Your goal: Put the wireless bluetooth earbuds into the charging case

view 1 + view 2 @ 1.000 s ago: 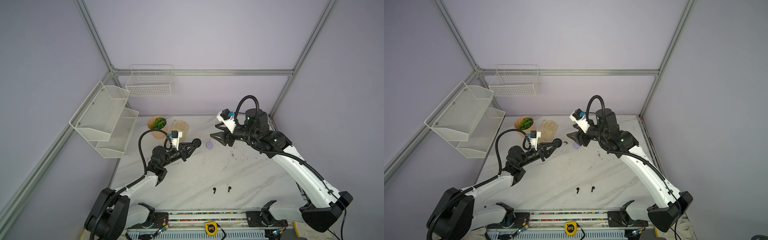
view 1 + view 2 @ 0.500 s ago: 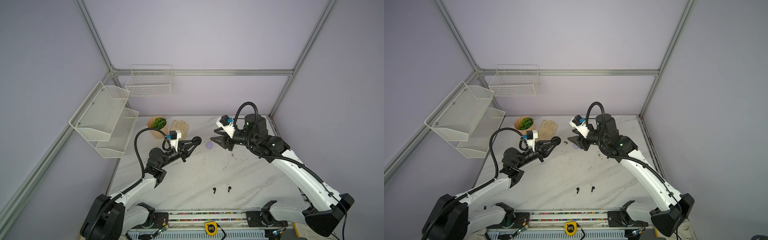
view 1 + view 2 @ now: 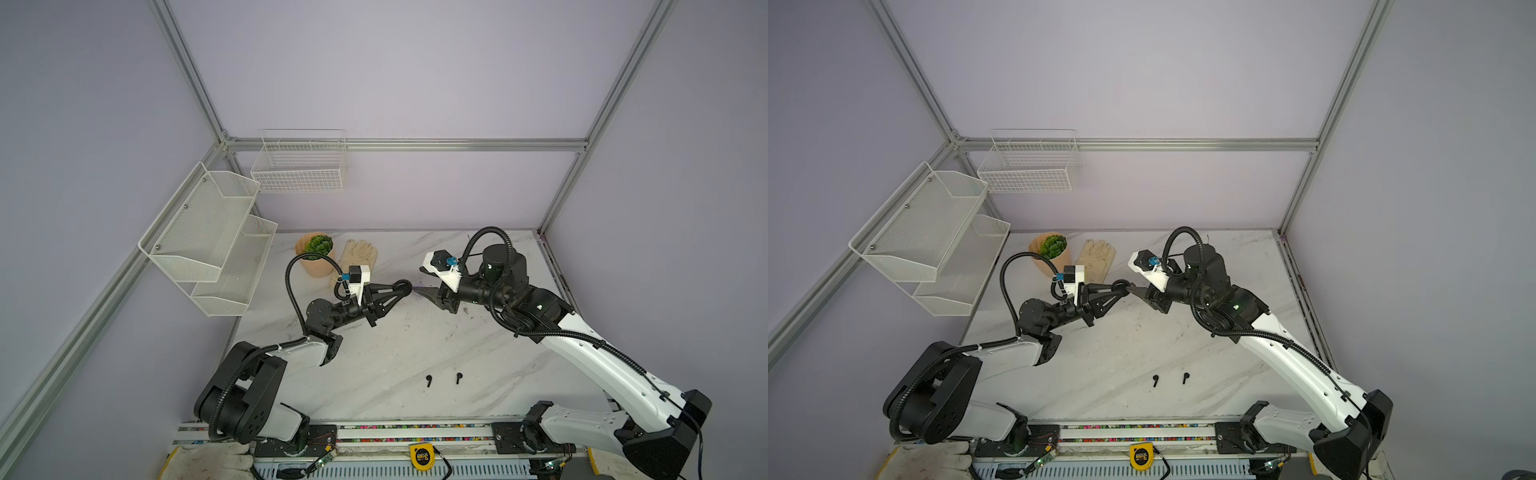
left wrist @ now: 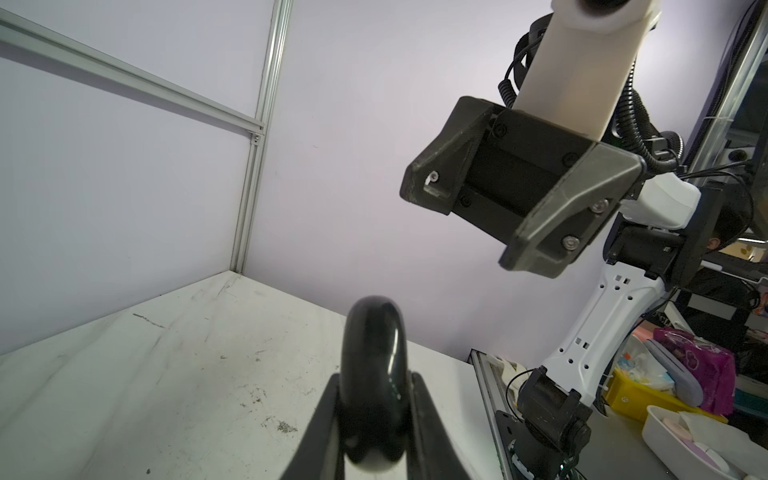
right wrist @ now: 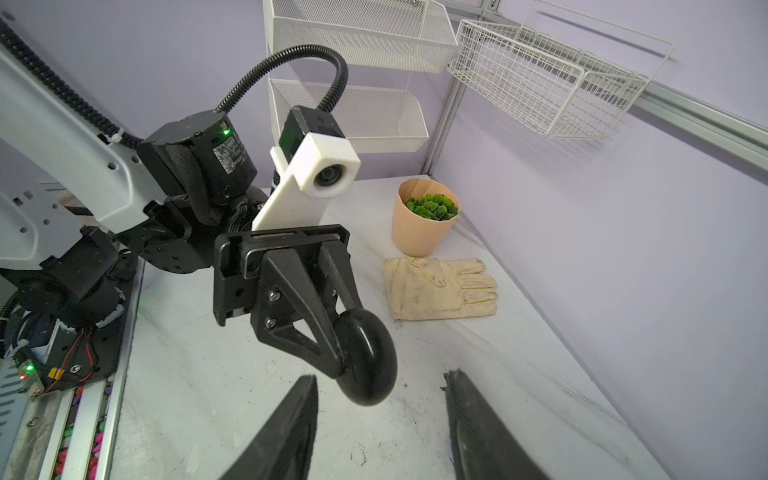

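My left gripper (image 3: pixel 405 286) (image 3: pixel 1123 286) is shut on a round, glossy black charging case (image 4: pixel 374 353) (image 5: pixel 368 361), held edge-on above the middle of the table. The case looks closed. My right gripper (image 3: pixel 419 293) (image 5: pixel 380 376) faces it from the right, open, with its two fingers still short of the case and apart from it. Two black earbuds (image 3: pixel 428 380) (image 3: pixel 459 377) lie side by side on the marble table (image 3: pixel 374 357) near the front edge, far from both grippers.
At the back left of the table stand a peach pot with a green plant (image 3: pixel 315 253) and a cream work glove (image 3: pixel 359 253). White mesh shelves (image 3: pixel 208 241) and a wire basket (image 3: pixel 299 166) hang on the walls. A yellow tape measure (image 3: pixel 419 457) sits on the front rail.
The right gripper has dropped and come left, and the left gripper has carried the case right, so the two are now closer. The small lilac thing seen between them earlier is now covered.
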Action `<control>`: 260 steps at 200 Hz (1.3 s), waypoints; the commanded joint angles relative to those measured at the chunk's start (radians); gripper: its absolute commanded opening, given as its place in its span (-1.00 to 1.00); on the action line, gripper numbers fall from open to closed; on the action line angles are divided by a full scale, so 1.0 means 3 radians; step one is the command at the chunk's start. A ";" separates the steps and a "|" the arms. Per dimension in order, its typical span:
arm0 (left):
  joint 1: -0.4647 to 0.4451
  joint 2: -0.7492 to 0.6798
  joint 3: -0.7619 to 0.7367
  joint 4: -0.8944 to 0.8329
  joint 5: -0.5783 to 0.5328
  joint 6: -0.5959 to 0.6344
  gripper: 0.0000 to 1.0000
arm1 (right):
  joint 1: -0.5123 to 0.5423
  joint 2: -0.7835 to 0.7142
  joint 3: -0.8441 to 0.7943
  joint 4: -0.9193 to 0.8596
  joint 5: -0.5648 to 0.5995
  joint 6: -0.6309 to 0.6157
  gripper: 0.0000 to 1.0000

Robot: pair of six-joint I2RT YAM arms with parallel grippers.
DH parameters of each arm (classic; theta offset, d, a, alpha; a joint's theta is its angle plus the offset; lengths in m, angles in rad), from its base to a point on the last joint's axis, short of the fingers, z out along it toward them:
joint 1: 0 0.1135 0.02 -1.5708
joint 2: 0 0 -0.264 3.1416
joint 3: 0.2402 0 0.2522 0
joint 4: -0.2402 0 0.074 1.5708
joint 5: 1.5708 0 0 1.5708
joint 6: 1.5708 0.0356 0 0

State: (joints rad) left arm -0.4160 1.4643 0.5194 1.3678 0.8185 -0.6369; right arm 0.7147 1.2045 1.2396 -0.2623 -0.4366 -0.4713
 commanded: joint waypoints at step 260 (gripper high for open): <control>0.0001 0.0096 0.0122 0.0448 0.0227 -0.0315 -1.00 | 0.0036 0.0336 -0.0020 0.0092 0.0493 -0.0270 0.26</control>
State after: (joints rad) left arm -0.4149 1.5051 0.5198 1.4193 0.8669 -0.7235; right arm 0.7216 1.3037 1.2301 -0.2489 -0.3515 -0.5297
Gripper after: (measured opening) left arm 0.202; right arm 0.631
